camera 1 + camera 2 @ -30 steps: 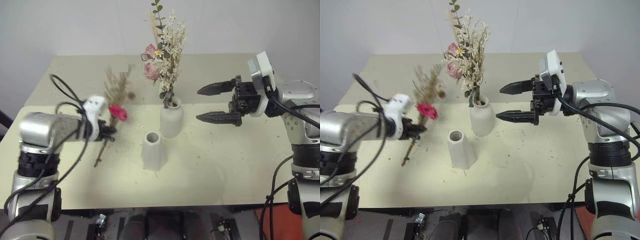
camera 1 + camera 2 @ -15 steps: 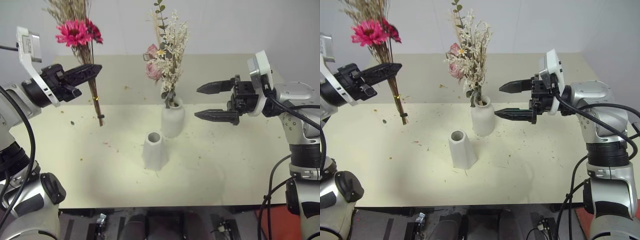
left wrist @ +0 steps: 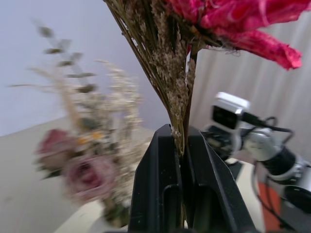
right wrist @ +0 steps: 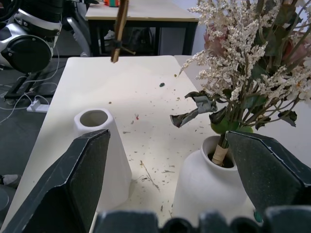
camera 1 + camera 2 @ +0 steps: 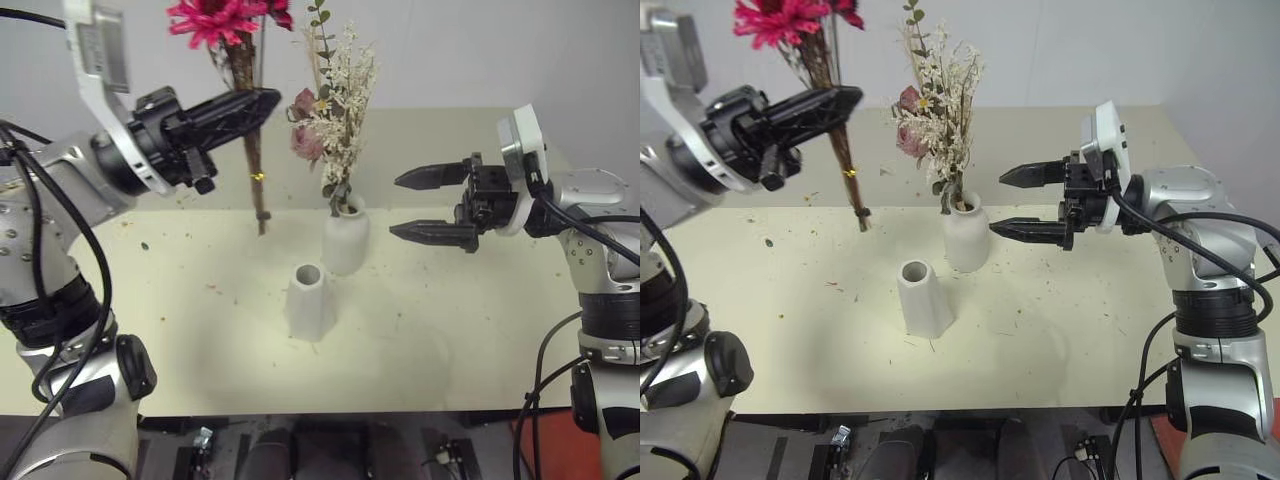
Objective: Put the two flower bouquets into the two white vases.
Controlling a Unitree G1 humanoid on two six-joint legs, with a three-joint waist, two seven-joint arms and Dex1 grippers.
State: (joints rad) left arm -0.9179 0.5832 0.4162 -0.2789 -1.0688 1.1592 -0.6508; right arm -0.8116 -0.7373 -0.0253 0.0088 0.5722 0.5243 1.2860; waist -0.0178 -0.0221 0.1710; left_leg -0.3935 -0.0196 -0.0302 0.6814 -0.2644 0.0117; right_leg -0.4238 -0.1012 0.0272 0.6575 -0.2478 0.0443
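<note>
The tan bouquet with the magenta flower [image 5: 228, 20] is pinched at its stems between the closed fingers of the left gripper [image 5: 262, 101] and is held upright in the air, up and to the left of the cone-shaped vase [image 5: 308, 301]. Its stem ends hang above the table [image 5: 480, 330], clear of the surface and to the left of the cone-shaped vase's round mouth, which is seen empty. The rose bouquet [image 5: 335, 110] is seen standing in the rounded vase [image 5: 344, 238], which is placed just behind and to the right of the cone-shaped vase. The right gripper [image 5: 420, 205] is held level to the right of the rounded vase, its two fingers spread wide, with nothing between them.
</note>
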